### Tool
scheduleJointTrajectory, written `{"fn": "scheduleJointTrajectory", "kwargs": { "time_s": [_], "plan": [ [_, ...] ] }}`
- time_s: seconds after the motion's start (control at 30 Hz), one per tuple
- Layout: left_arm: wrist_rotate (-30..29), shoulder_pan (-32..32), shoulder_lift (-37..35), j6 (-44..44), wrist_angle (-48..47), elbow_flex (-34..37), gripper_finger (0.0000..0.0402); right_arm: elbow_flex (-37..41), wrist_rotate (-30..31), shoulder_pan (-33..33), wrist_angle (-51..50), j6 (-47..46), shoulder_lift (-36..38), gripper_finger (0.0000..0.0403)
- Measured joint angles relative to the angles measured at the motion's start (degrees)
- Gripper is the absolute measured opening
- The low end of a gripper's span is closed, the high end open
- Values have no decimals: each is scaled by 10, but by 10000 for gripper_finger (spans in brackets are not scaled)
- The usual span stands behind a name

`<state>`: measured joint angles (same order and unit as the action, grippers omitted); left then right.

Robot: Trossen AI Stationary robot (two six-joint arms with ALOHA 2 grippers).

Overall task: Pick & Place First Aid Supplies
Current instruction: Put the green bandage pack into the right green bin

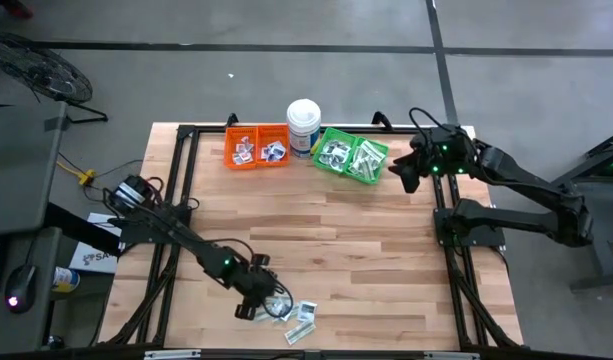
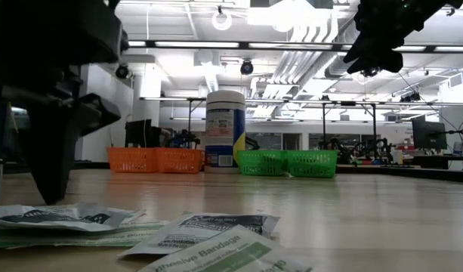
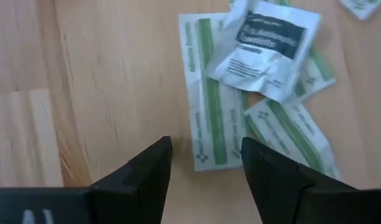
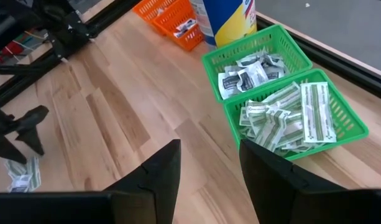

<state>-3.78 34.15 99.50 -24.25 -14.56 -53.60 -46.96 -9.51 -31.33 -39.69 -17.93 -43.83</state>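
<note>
Several bandage strips (image 3: 212,118) and a wipe packet (image 3: 265,46) lie near the table's (image 1: 386,260) front edge; left gripper (image 3: 206,165) hovers open above them. Right gripper (image 4: 209,165), fingers apart, hangs near green bins (image 4: 348,124).

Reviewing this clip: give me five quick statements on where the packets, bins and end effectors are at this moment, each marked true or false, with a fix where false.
1. The left end effector is open over loose packets at the table's near edge. True.
2. The right end effector grips a green-and-white strip. False: it is open and empty, beside the green bin.
3. The white tub stands between the orange bin and the green bin. True.
4. The green bin is empty. False: one compartment holds square white packets, the other green-and-white strips.
5. The square white packet under the left wrist lies alone on bare wood. False: it overlaps green-and-white strips.
</note>
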Motion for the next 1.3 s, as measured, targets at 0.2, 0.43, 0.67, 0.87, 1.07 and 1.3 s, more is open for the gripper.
{"fn": "scheduleJointTrajectory", "kwargs": {
  "time_s": [0.2, 0.43, 0.67, 0.87, 1.07, 1.3],
  "plan": [
    [-10, 1, 35, -24, -2, -4, 192, 0, 3, 8, 0, 0, 0, 158],
    [-43, 2, 60, -30, -31, -5, 182, 0, 4, 8, 0, 0, 0, 158],
    [-57, 1, 65, -35, -43, -5, 94, 0, 4, 8, -2, -2, 0, 158],
    [-59, 0, 65, -45, -49, -5, 8, 0, 3, 8, -4, -4, 0, 158],
    [-60, 0, 61, -62, -50, -5, 2, 0, -11, 16, -4, -22, 0, 158],
    [-111, -16, 15, -60, -60, 3, 1, 0, -14, 82, 15, -60, -5, 158]
  ]
}}
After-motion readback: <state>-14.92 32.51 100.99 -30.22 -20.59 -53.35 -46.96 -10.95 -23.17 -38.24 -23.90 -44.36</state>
